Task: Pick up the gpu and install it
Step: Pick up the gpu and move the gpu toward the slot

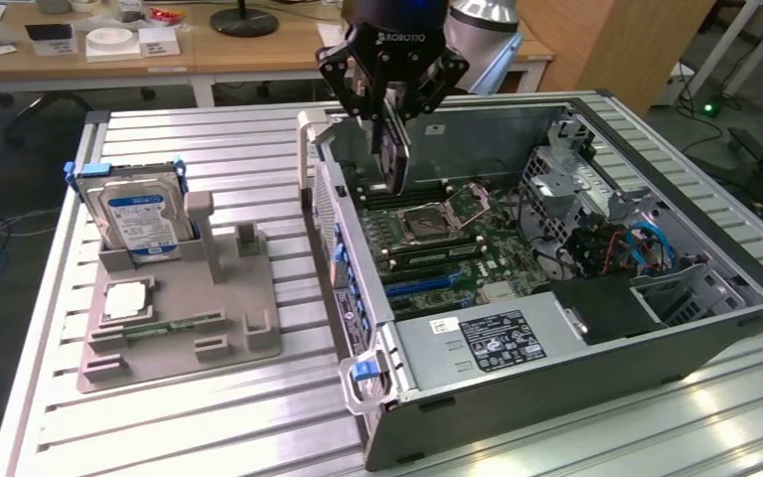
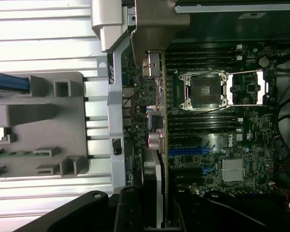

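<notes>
1. End effector (image 1: 389, 117): jaws partly closed, clamped on the upper edge of the gpu (image 1: 396, 164).
2. Gpu: upright, edge down, above the open case (image 1: 699, 333), over the motherboard (image 1: 468, 243) at its 12 o'clock end in the exterior view; its lower edge does not touch the board.
3. Blue slots (image 1: 424, 283): toward 6 o'clock from the card.
4. Judgement: hold the card vertical, its long edge parallel with the slot; descend straight, without tilt; press evenly.

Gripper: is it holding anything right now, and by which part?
The gripper holds the gpu by its upper edge; the card hangs on edge over the open case.
</notes>
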`<action>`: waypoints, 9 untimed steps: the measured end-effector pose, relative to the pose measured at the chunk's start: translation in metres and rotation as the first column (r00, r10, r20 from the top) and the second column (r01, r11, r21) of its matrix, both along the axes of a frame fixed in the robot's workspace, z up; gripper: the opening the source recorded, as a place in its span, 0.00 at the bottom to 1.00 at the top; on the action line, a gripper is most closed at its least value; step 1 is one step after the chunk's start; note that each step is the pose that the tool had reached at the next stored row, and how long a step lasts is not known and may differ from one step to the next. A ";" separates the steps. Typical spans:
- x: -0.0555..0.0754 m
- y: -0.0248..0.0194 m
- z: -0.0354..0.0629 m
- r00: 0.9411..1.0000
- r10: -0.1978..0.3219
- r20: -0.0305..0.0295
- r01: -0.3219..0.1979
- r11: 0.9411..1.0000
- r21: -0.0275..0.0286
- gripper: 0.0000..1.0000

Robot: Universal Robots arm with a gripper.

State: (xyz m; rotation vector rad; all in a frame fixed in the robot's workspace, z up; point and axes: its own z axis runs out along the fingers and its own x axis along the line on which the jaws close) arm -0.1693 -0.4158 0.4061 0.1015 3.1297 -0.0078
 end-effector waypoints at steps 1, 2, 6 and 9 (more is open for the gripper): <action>0.001 0.0000 0.0000 1.000 0.000 0.000 0.000 1.000 0.000 0.28; 0.002 0.0000 -0.0001 1.000 0.000 0.000 0.000 1.000 0.000 0.28; 0.007 0.0000 -0.0003 1.000 0.000 0.000 0.000 1.000 0.000 0.28; 0.011 0.0000 -0.0005 1.000 0.000 0.000 0.000 1.000 0.000 0.28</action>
